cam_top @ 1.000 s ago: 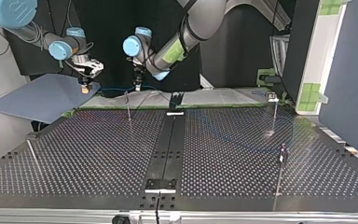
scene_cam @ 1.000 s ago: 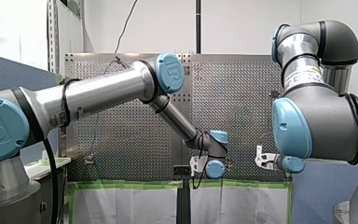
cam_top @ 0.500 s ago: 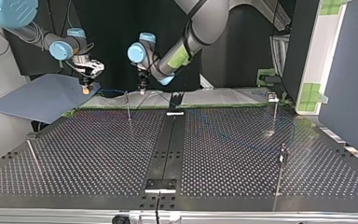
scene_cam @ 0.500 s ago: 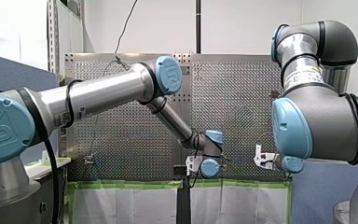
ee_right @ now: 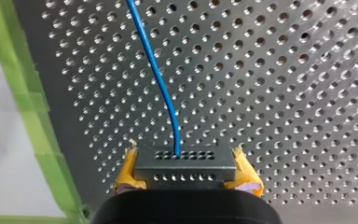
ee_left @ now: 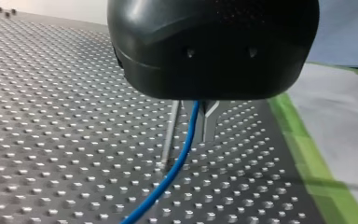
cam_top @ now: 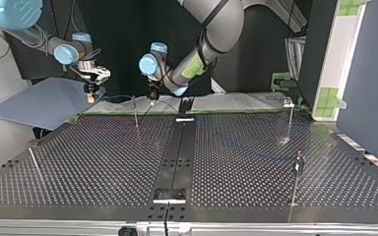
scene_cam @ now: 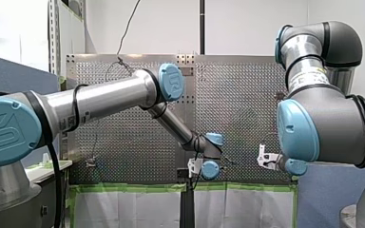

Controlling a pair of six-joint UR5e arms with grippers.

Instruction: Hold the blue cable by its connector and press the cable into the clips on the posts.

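Right gripper [ee_right: 185, 173]: closed firmly on the grey connector [ee_right: 185, 164], with a yellow pad [ee_right: 129, 175] pressed against each end of the block. The blue cable [ee_right: 161, 79] leaves the connector's face and runs straight ahead of the gripper over the perforated table [ee_right: 284, 93]. In the top view this gripper hangs at about 10 o'clock, beyond the table's far edge. It has barely moved over the last second, only a slight shift toward 3 o'clock. Left gripper [cam_top: 152, 96]: in the top view it stands at 3 o'clock of the right gripper, just beside the top of the nearest post [cam_top: 135, 112], at that post's 2 o'clock. Since a second ago it has travelled toward 5 o'clock, and its forearm now stands more steeply. In the front view the same wrist has moved toward 9 o'clock. In the left wrist view the cable emerges from under the black housing and slopes down to the table. The housing hides the grip, so whether this gripper is closed on the cable cannot be told.
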